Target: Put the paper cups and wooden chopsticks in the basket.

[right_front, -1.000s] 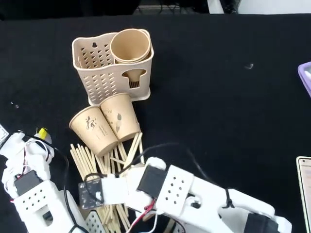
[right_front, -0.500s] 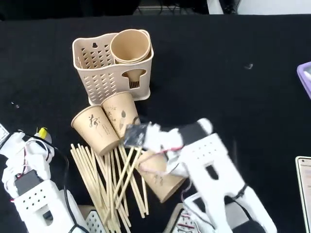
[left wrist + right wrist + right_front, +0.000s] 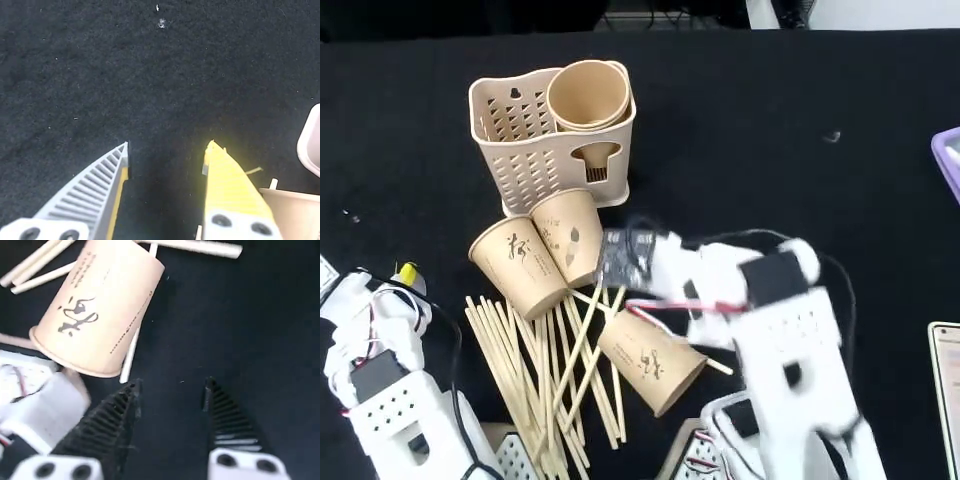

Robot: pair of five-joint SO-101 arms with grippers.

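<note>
The beige slotted basket (image 3: 535,150) stands at the back left with nested paper cups (image 3: 588,93) in one compartment. Two paper cups (image 3: 515,266) (image 3: 571,234) lie side by side in front of it. A third paper cup (image 3: 651,362) (image 3: 95,315) lies on its side by the fanned wooden chopsticks (image 3: 545,365) (image 3: 129,354). My right gripper (image 3: 623,260) (image 3: 170,385) is open just right of the two lying cups and holds nothing. My left gripper (image 3: 398,285) (image 3: 168,145) is open over bare cloth at the front left.
Black cloth covers the table (image 3: 800,150). A purple object (image 3: 948,155) and a white card (image 3: 946,375) sit at the right edge. In the left wrist view a cup rim (image 3: 295,210) shows beside the yellow finger (image 3: 227,185).
The right arm rose from low over the chopsticks and swung up and right, uncovering the third cup on its side. The two lying cups shifted slightly. The left arm stayed still.
</note>
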